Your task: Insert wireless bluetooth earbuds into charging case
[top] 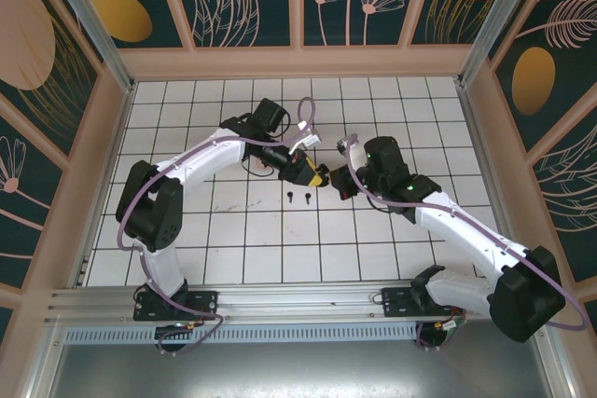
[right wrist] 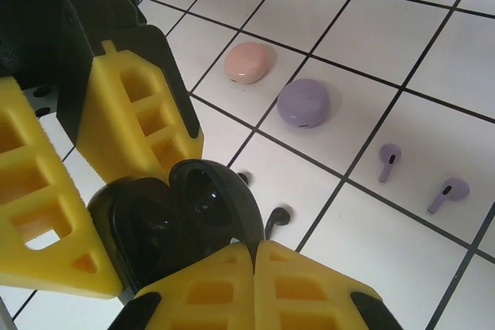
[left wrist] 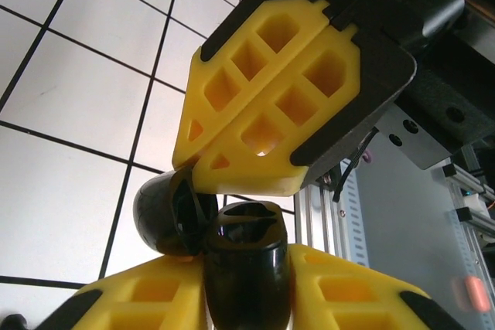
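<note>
Earbuds, the black pair [top: 298, 198], lie on the surface [top: 233, 240] just on the near side of the two hands, a little to the left hand's side, so neither is in a case yet. From the right wrist, one [right wrist: 277, 220] shows just beside the raised black case [right wrist: 182, 218], stem slanting down from its head, and the other peeks out behind the case rim.

The left hand [left wrist: 246, 287] is clenched on the black case, holding it off the surface with the lid swung open. The right hand [right wrist: 255, 268] has its fingers pressed together, tips against the case. Whether they pinch the lid edge I cannot tell.

I see no bud in the open halves, though they are dark. The left hand is nearer the black pair but is busy, so the pick likely falls to the right hand: let go, drop toward the near side, and take a bud across its stem.

Farther off, two lilac buds [right wrist: 389, 161] lie loose near the lilac case [right wrist: 303, 102], with the pink case [right wrist: 247, 62] just beyond. Both cases are closed.
</note>
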